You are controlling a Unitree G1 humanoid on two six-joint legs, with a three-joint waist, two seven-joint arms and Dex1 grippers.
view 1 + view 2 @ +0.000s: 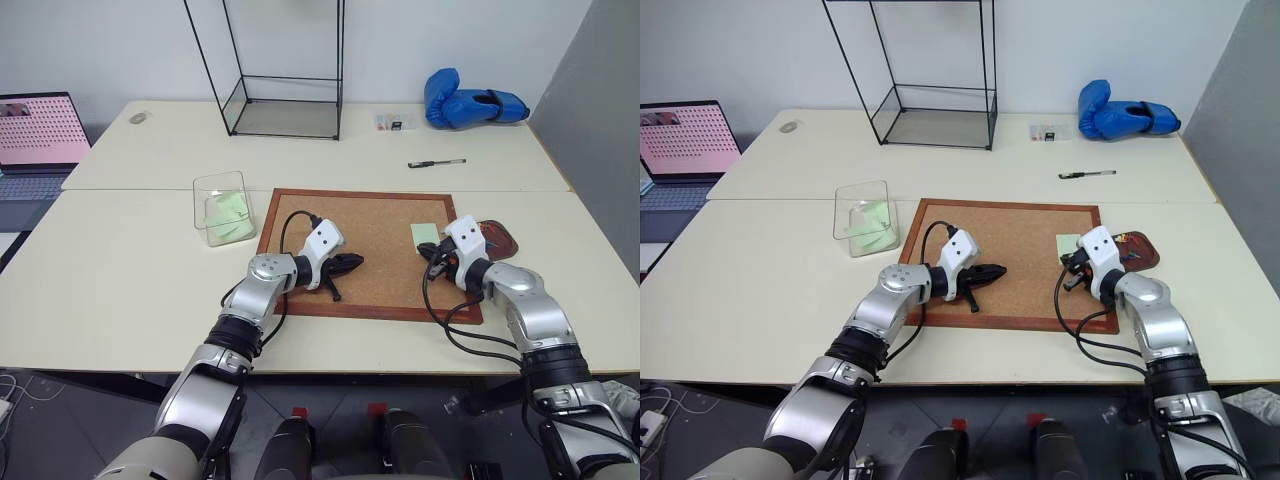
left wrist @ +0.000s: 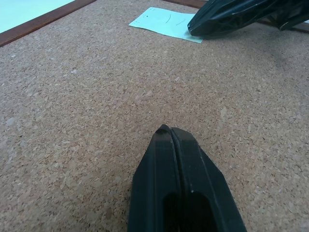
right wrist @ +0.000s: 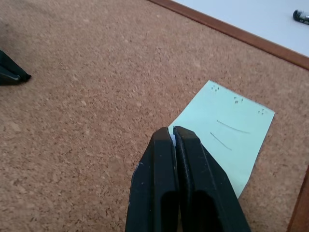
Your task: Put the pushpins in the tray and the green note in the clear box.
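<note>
Left gripper [image 1: 350,263] pressed closed, empty, over mid corkboard [image 1: 380,275]. Right gripper [image 3: 173,131] closed at the green note [image 3: 231,136]'s near corner; whether it pinches paper or a pushpin is unclear. Note flat on the board's right side, long axis near-to-far. Tray [image 1: 503,240] partly hidden behind right wrist. Clear box [image 1: 222,208] far left, holding green slips.

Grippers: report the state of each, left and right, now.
Left gripper: shut, empty, over the corkboard.
Right gripper: shut at the near edge of the green note; whether it grips it cannot be told.
</note>
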